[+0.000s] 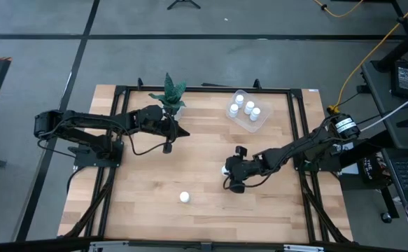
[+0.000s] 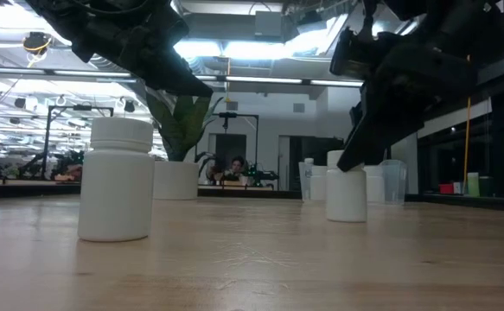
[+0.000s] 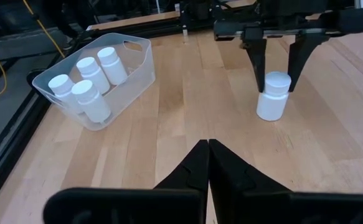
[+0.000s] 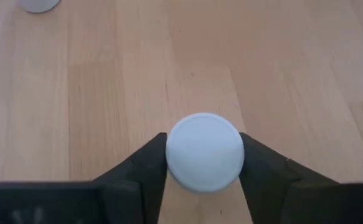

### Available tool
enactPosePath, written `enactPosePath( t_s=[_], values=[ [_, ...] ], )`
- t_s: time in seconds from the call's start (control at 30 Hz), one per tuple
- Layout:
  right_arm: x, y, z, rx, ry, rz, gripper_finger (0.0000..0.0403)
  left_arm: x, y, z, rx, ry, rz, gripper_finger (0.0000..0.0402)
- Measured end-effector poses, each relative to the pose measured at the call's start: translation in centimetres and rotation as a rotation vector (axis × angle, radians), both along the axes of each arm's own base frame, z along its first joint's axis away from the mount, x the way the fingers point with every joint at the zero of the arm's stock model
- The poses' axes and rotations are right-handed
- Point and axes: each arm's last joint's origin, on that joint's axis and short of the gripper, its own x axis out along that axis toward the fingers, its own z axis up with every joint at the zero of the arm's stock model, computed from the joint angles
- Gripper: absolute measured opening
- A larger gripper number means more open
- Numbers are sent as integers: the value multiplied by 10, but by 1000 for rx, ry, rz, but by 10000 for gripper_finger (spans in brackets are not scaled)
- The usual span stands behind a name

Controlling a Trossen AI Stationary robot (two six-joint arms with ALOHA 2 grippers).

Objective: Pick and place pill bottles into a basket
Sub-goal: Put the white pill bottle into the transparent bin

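Six white cylindrical pill bottles, smooth plastic. Landmark: clear rounded basket (image 1: 248, 112) at the wooden table's (image 1: 148, 203) far edge, four bottles (image 3: 88, 81) inside. Left gripper (image 3: 207, 163), fingers pressed together, empty, sits left of the basket beside the white plant pot (image 1: 178, 106). One loose bottle (image 1: 184, 197) stands well in front-left of the basket. Right gripper (image 1: 229, 170) in front of the basket, fingers (image 4: 141, 171) pinching the sixth bottle (image 4: 204, 151) upright on the table.

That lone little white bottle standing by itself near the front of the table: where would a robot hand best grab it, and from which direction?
From straight above, fingers either side of the cap or just below it. The lone bottle stands upright on the table, a round shape with bare wood all around, so any side likely suits. The right hand straddles another bottle this way; the left hand waits by the plant.
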Motion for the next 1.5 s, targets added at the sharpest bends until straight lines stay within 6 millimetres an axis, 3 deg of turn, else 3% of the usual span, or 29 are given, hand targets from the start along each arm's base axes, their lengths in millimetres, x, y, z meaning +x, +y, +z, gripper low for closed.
enactPosePath(
  t_s=[0.07,0.53,0.83,1.07,1.23,1.5],
  values=[
    [0,0,0,-11,1,14,152,0,0,0,0,0,0,2],
    [0,-2,5,-24,-14,34,152,0,0,0,0,0,0,6],
    [2,-25,10,3,13,50,152,0,0,0,0,0,0,8],
    [-8,-44,32,-70,-24,46,152,0,0,0,-1,4,0,9],
    [-27,-57,23,-79,-39,-1,152,0,0,0,-1,3,1,6],
    [-46,-62,44,-87,-142,2,152,0,0,0,0,0,0,11]
  ],
)
